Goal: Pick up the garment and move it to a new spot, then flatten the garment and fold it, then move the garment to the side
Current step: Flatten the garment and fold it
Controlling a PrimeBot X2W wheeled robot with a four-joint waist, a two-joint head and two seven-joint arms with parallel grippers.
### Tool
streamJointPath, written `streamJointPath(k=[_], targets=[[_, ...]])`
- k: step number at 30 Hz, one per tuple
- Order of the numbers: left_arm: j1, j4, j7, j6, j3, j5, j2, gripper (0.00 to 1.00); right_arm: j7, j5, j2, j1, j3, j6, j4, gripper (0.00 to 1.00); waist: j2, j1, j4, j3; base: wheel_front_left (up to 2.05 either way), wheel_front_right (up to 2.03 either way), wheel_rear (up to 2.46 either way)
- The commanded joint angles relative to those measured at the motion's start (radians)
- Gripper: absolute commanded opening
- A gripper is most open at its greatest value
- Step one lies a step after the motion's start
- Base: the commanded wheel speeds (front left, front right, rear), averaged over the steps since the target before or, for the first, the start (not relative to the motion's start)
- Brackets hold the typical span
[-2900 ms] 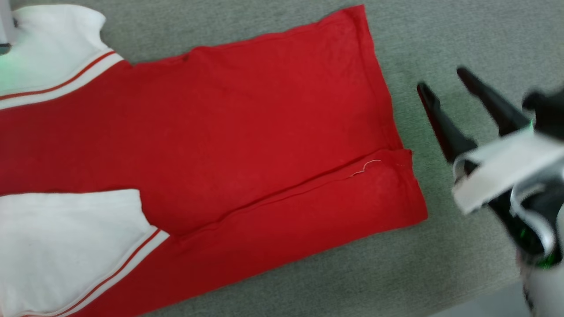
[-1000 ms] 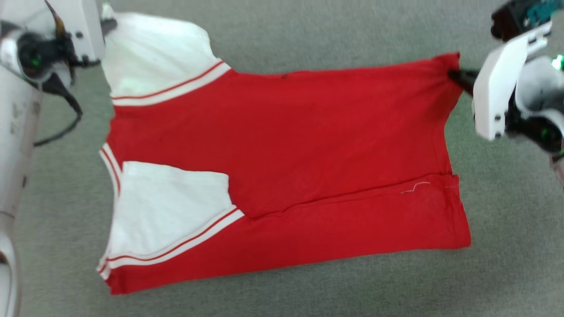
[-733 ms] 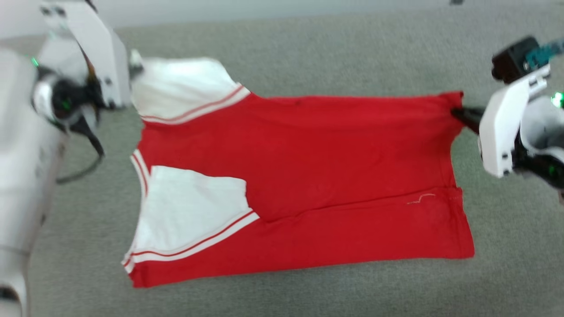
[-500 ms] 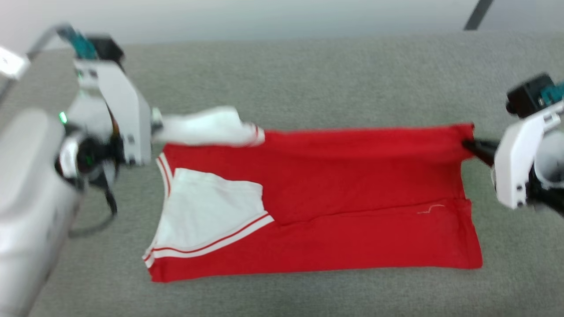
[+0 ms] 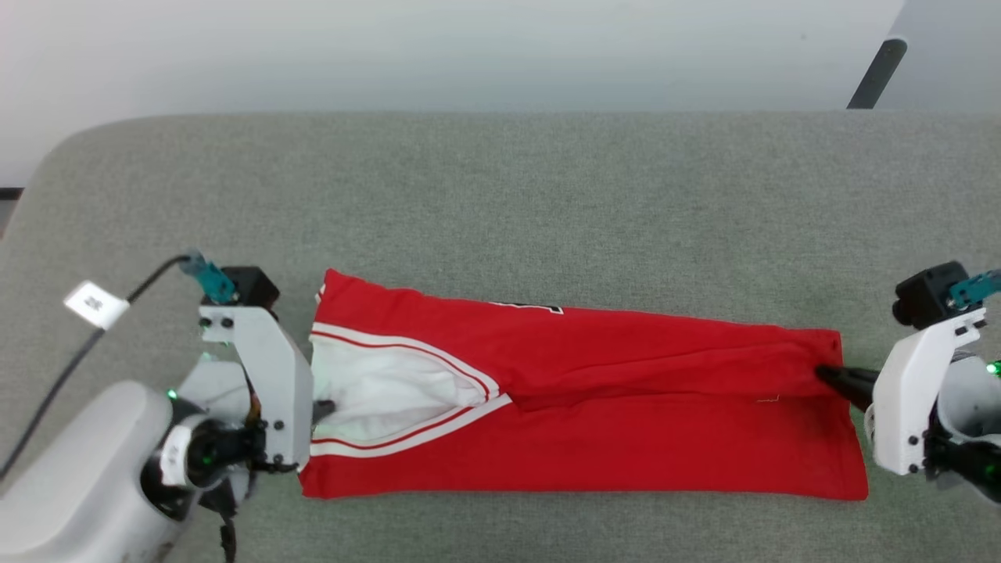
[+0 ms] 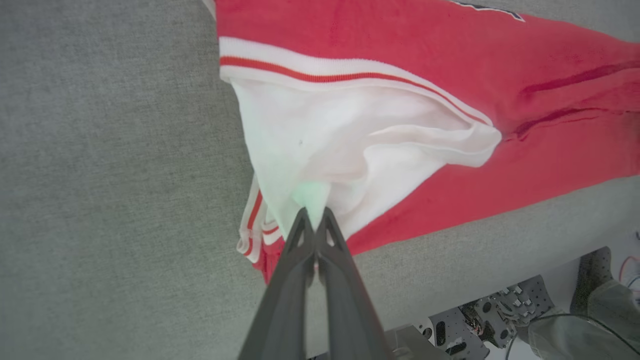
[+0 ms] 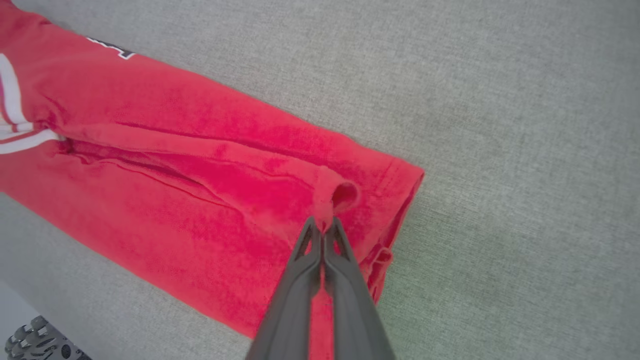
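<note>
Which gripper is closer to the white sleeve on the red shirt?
Left. The left gripper is shut on the garment at its white sleeve; the right gripper pinches the red hem at the opposite end.

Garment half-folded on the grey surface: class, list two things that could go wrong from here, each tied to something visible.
1. The left pincer grips only a thin pinch of white sleeve; it may slip out, spoiling the fold.
2. The right pincer bunches the hem; releasing there could leave the garment creased.
</note>
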Motion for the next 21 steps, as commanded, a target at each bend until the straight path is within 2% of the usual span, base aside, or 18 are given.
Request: streamJointPath(k=[1, 2, 3, 4, 5, 6, 7, 15, 21], targets=[[0.013, 0.004, -0.011, -0.01, 0.001, -0.009, -0.006, 0.0, 0.004, -0.007, 0.013, 0.016, -0.008, -0.001, -0.003, 0.13, 0.0, 0.0, 0.0, -0.008, 0.0, 0.0, 0.0], [0.016, 0.009, -0.024, -0.018, 0.002, -0.005, -0.01, 0.12, 0.009, -0.013, 0.02, 0.021, -0.013, -0.001, -0.002, 0.23, 0.0, 0.0, 0.0, -0.013, 0.0, 0.0, 0.0], [0.017, 0.02, -0.034, -0.025, 0.003, -0.002, -0.014, 0.35, 0.012, -0.019, 0.026, 0.025, -0.019, -0.001, -0.002, 0.33, 0.0, 0.0, 0.0, -0.017, 0.0, 0.0, 0.0], [0.019, 0.032, -0.04, -0.031, 0.001, -0.002, -0.018, 0.43, 0.016, -0.026, 0.032, 0.029, -0.022, -0.001, -0.002, 0.39, 0.0, 0.0, 0.0, -0.024, 0.0, 0.0, 0.0], [0.019, 0.041, -0.042, -0.038, -0.004, 0.0, -0.019, 0.64, 0.017, -0.032, 0.038, 0.032, -0.025, -0.001, -0.005, 0.98, 0.0, 0.0, 0.0, -0.03, 0.0, 0.0, 0.0], [0.014, 0.047, -0.049, -0.043, -0.004, 0.006, -0.019, 0.86, 0.022, -0.036, 0.044, 0.035, -0.031, -0.001, -0.004, 1.0, 0.0, 0.0, 0.0, -0.036, 0.0, 0.0, 0.0], [0.012, 0.055, -0.053, -0.046, -0.005, 0.004, -0.022, 1.0, 0.026, -0.041, 0.05, 0.04, -0.034, -0.001, -0.003, 1.0, 0.0, 0.0, 0.0, -0.043, 0.0, 0.0, 0.0], [0.047, 0.055, -0.078, -0.052, -0.001, -0.004, -0.017, 1.0, 0.051, -0.058, 0.073, 0.085, -0.074, -0.001, -0.042, 1.0, 0.0, 0.0, -0.003, -0.117, 0.0, 0.0, 0.0], [0.114, 0.012, -0.191, -0.058, 0.037, 0.012, 0.0, 1.0, 0.03, -0.093, 0.092, 0.151, -0.122, -0.001, -0.082, 1.0, 0.0, 0.0, -0.012, -0.168, 0.0, 0.0, 0.0]])
